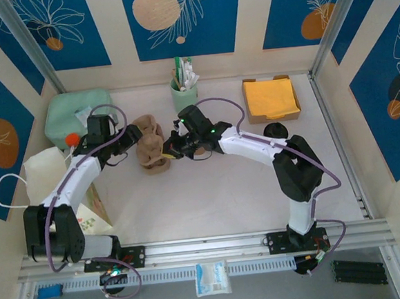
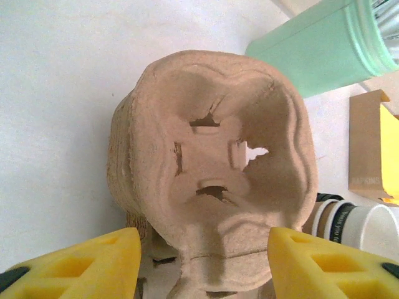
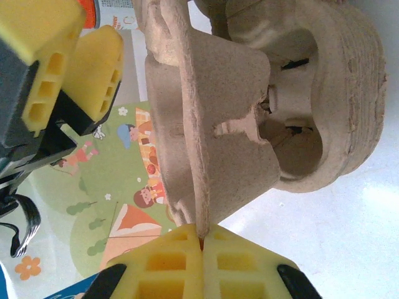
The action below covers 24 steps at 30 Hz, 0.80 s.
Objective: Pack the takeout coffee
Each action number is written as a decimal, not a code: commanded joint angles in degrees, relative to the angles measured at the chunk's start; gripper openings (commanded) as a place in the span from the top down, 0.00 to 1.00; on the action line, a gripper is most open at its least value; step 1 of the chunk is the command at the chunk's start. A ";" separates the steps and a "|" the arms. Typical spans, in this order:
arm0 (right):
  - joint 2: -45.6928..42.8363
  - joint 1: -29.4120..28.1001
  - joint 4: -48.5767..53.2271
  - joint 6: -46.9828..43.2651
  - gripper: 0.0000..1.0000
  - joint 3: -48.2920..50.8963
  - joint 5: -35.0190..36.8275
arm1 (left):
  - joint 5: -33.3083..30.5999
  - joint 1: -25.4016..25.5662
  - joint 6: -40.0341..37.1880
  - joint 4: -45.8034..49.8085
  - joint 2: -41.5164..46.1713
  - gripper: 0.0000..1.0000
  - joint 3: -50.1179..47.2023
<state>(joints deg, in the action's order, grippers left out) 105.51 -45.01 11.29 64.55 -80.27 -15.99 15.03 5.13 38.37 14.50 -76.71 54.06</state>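
The takeout coffee (image 1: pixel 276 129) shows from above as a round black lid, standing alone on the table right of centre, apart from both grippers. A stack of brown pulp cup carriers (image 1: pixel 152 152) lies at the table's middle left. My right gripper (image 3: pixel 201 235) is shut on the thin rim of one carrier (image 3: pixel 218 118), which is held up, tilted, over the stack (image 3: pixel 340 93). From the other side, my left gripper (image 2: pixel 204 240) is open, its yellow fingers (image 2: pixel 93 261) spread either side of the carrier's lower part (image 2: pixel 212 149). Seen from above, the left gripper (image 1: pixel 135 135) and right gripper (image 1: pixel 170 150) flank the carriers.
A mint-green cup of stirrers (image 1: pixel 183 90) stands at the back, a box of yellow napkins (image 1: pixel 271 99) at the back right. A green pouch (image 1: pixel 69 115) and a white bag (image 1: pixel 45 168) fill the left side. An illustrated card (image 3: pixel 93 205) lies under the left arm.
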 commanded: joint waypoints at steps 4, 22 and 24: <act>-3.73 0.02 -1.74 1.28 1.00 2.17 -2.55 | 0.42 -1.50 -2.29 2.26 1.65 0.44 0.39; -8.41 0.37 -5.07 4.35 1.00 5.82 -4.85 | 4.86 -3.59 5.88 -8.45 -0.37 0.53 -2.78; -8.55 0.37 -5.13 4.45 1.00 5.91 -4.90 | 5.18 -3.54 6.85 -9.81 -0.49 0.55 -2.94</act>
<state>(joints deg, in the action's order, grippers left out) 99.02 -44.91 6.83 68.20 -75.20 -19.18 18.17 2.33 43.07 8.08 -76.44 51.96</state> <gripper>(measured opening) 0.056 0.453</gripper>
